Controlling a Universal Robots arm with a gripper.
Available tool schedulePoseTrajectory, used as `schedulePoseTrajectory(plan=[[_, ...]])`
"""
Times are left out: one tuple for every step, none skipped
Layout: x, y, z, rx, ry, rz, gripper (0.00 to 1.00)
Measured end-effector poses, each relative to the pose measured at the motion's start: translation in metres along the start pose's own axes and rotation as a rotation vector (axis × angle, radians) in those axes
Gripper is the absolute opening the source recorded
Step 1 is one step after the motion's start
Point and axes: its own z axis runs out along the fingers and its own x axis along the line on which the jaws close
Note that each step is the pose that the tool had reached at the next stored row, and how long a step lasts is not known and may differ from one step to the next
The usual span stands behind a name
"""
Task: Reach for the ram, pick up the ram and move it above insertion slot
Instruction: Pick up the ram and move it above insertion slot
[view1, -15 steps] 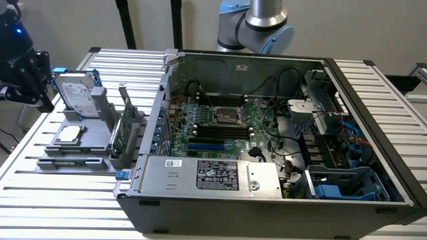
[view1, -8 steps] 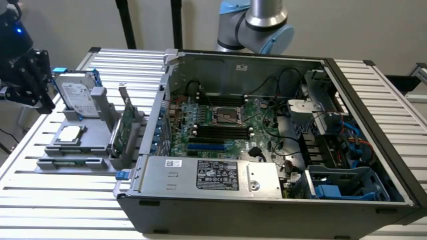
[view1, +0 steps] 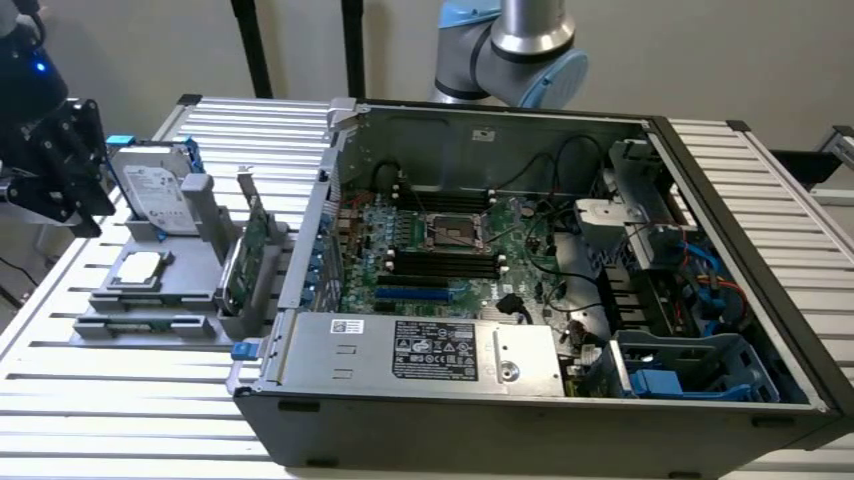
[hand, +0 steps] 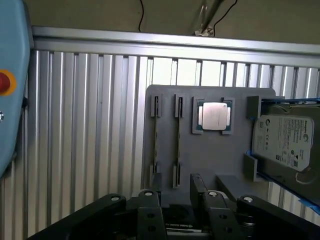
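You get little of the ram (view1: 150, 322) itself. It appears to stand on edge in the grey holder (hand: 220, 160), at the end farthest from the hard drive (hand: 282, 142), and reads only as a long, thin dark strip. Two narrow slots (hand: 178, 142) run side by side there. You cannot tell for sure which one carries the stick, nor make out its green board or chips. The processor chip (hand: 214, 116) lies flat in the holder between those slots and the drive.

In the wrist view the gripper (hand: 176, 184) hangs over the holder's edge by one end of the slots, apart from the ram. Its jaws stand partly spread, with a gap between the two dark fingers (hand: 197, 182), and you see nothing clamped in them. Low between the linkages, a dark piece with pale lettering is mostly covered, so you cannot tell what it is.

In the exterior view the gripper sits off the holder toward the exterior view's left, cut off by the picture's edge.

The green expansion card (view1: 254, 262) stands upright on the holder's side nearest the open computer case (view1: 534, 430), its lower part hidden by grey posts. Holder and case rest on the ribbed metal bench (view1: 120, 400).
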Motion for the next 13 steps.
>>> schedulePoseTrajectory(plan=[[0.001, 0.0000, 0.0018, 0.0001, 0.0000, 0.000, 0.36], [0.001, 0.0001, 0.0036, 0.0001, 0.0000, 0.000, 0.36], [0.002, 0.0001, 0.0056, 0.0001, 0.0000, 0.000, 0.36], [0.003, 0.0002, 0.0074, 0.0001, 0.0000, 0.000, 0.36], [0.003, 0.0002, 0.0092, 0.0000, 0.0000, 0.000, 0.36], [0.004, 0.0002, 0.0110, 0.0002, -0.0001, 0.000, 0.36], [0.005, 0.0002, 0.0128, 0.0002, -0.0001, 0.000, 0.36], [0.006, 0.0003, 0.0146, 0.0001, 0.0000, 0.000, 0.36], [0.006, 0.0003, 0.0164, 0.0000, 0.0000, 0.000, 0.36], [0.007, 0.0004, 0.0183, 0.0001, 0.0000, 0.000, 0.36], [0.008, 0.0004, 0.0200, 0.0000, 0.0000, 0.000, 0.36], [0.009, 0.0004, 0.0217, -0.0001, 0.0001, 0.000, 0.36], [0.009, 0.0004, 0.0236, 0.0000, 0.0000, 0.000, 0.36]])
